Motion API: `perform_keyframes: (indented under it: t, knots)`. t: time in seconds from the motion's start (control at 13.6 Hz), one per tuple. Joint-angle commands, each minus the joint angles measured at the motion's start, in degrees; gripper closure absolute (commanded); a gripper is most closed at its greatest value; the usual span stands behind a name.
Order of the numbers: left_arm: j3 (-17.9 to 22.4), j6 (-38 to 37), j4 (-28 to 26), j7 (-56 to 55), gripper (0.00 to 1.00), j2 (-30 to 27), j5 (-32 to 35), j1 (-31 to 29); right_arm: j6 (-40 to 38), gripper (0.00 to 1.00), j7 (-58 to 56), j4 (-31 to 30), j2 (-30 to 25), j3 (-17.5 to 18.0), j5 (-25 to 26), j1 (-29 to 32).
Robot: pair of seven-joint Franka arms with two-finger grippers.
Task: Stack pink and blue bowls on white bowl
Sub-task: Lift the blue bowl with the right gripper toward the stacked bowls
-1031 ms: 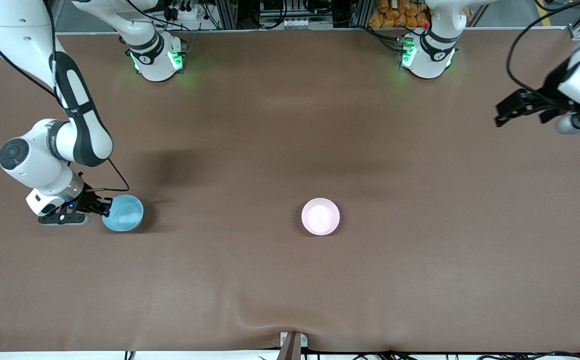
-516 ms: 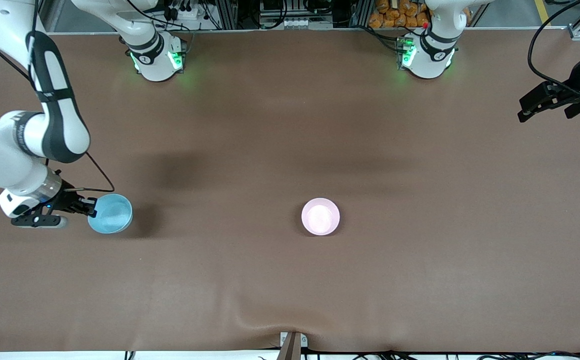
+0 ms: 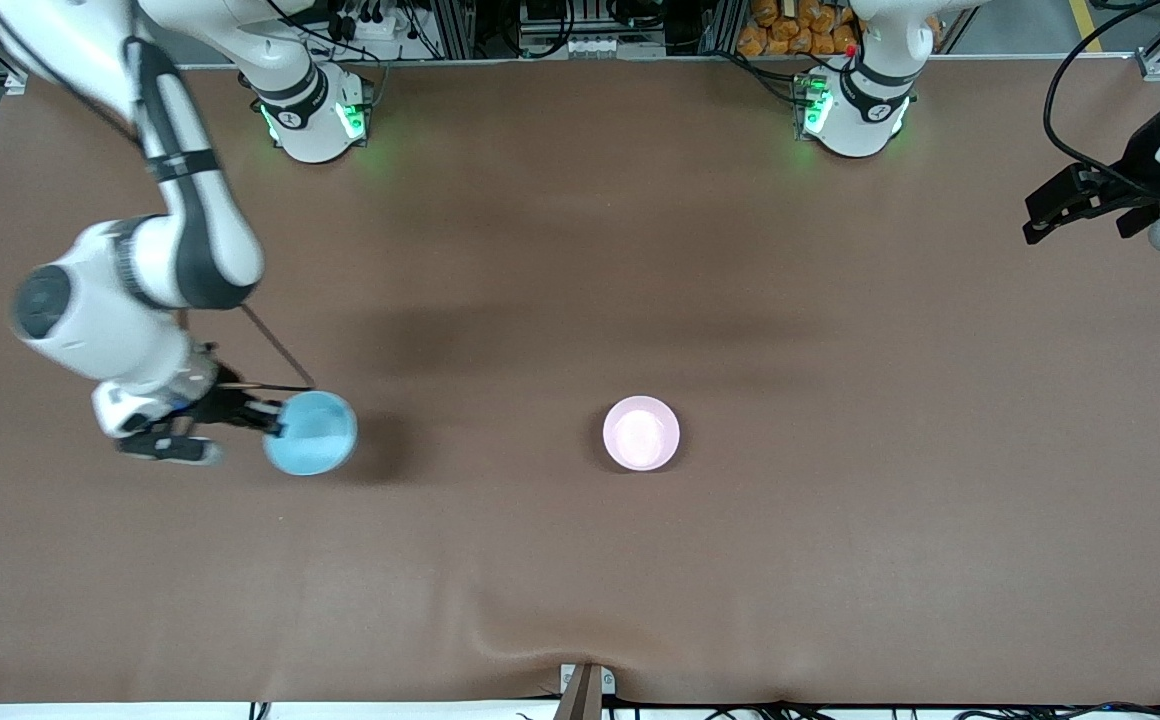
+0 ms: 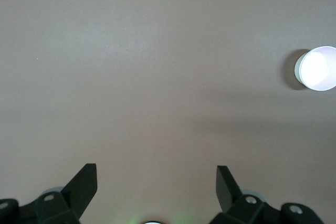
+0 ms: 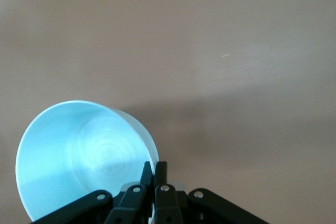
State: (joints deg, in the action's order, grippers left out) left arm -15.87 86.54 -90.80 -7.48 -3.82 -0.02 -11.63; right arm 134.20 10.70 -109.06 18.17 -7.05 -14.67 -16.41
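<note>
White bowl [image 3: 641,433] under pink, unclear

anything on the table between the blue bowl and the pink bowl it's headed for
Nothing visible. The right tool holds the blue bowl by its rim, and only bare table lies between it and the pink bowl.

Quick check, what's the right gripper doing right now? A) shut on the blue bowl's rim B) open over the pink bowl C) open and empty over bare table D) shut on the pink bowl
A: the right gripper is pinched shut on the rim of the blue bowl, toward the right arm's end of the table; the pink bowl sits apart, untouched.
</note>
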Motion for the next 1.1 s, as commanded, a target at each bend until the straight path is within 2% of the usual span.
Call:
perform_keyframes:
  t: [0.0,0.29,0.52,0.81,1.03]
  knots:
    - [-0.21,0.11,0.01,-0.34,0.0,0.13,0.98,0.47,-0.26,1.0,10.79,1.48,0.19,-0.69,-1.15,-7.38]
    - [-0.21,-0.23,-0.08,0.27,0.0,-0.23,0.63,-0.06,0.79,1.0,26.26,3.23,0.46,-0.6,-1.33,-17.4]
    - [-0.21,0.11,0.01,0.36,0.0,-0.23,0.37,0.11,0.27,1.0,38.39,9.45,3.43,-0.6,-1.33,-22.34]
    - [-0.56,0.56,0.1,0.62,0.0,0.04,0.46,0.12,-4.82,1.0,47.9,19.39,8.36,-0.69,-1.33,-23.93]
    - [-0.56,0.64,0.1,0.71,0.0,0.13,0.37,0.2,-5.27,1.0,54.31,23.88,12.13,-0.6,-1.33,-23.93]
